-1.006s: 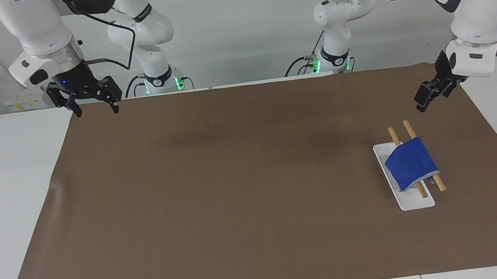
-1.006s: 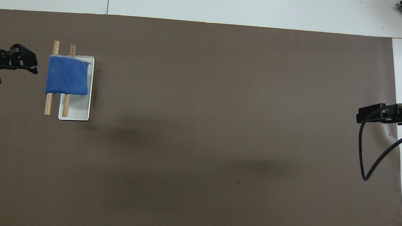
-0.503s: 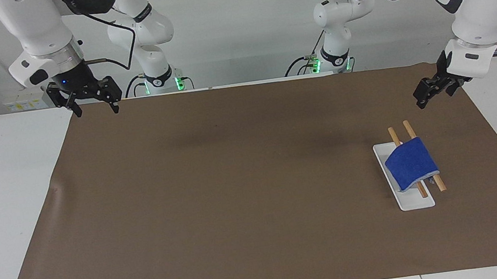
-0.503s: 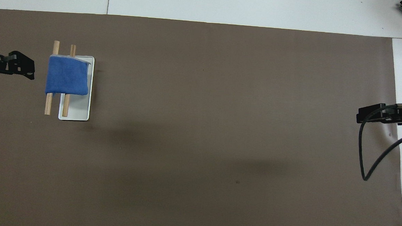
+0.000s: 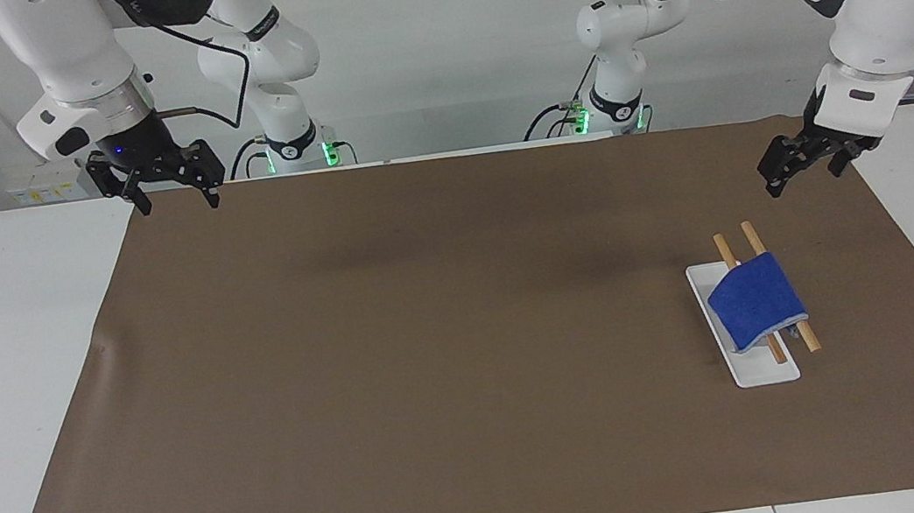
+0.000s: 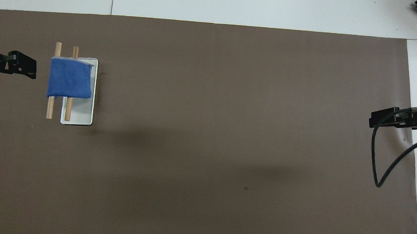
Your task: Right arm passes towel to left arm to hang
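Note:
The blue towel (image 5: 756,301) (image 6: 69,78) hangs draped over two wooden bars (image 5: 751,236) (image 6: 58,47) of a rack on a white tray (image 5: 762,373) (image 6: 82,115), toward the left arm's end of the table. My left gripper (image 5: 804,175) (image 6: 32,70) hovers open and empty over the mat's edge beside the rack, clear of the towel. My right gripper (image 5: 179,205) (image 6: 371,120) waits open and empty over the mat's corner at the right arm's end.
A brown mat (image 5: 433,339) covers most of the white table (image 5: 10,351). A black cable (image 6: 380,169) loops down from the right arm over the mat's edge. The arm bases (image 5: 293,150) stand at the table's robot end.
The left gripper has lifted a little and turned, drawing slightly away from the rack, with its fingers spread wider. The towel and the right arm have not moved.

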